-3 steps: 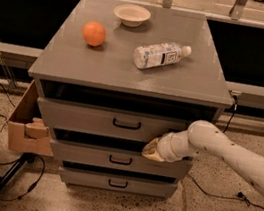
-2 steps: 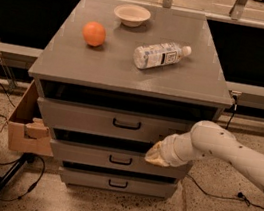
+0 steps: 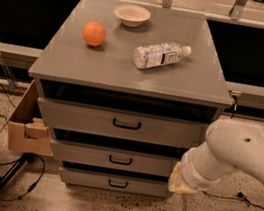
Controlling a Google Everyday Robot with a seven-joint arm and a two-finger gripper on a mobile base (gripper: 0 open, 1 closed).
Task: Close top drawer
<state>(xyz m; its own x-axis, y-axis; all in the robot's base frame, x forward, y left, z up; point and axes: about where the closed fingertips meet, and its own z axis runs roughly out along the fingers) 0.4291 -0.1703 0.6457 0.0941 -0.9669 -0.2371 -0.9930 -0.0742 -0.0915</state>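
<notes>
Stiff, probably heavy grey wooden top drawer wants a flat push near its black bar handle; claw, state untellable, hangs below the surface's front-right corner.

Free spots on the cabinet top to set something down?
Bare: the front strip of the cabinet top, ahead of orange and bottle, and its back right corner past the bowl. Crowded: bowl, orange and bottle across the rear half. The gripper is low right, below the top drawer.

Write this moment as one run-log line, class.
top drawer: slightly open | gripper: low at right front of cabinet, off the handle | on top: orange, bowl, lying bottle
</notes>
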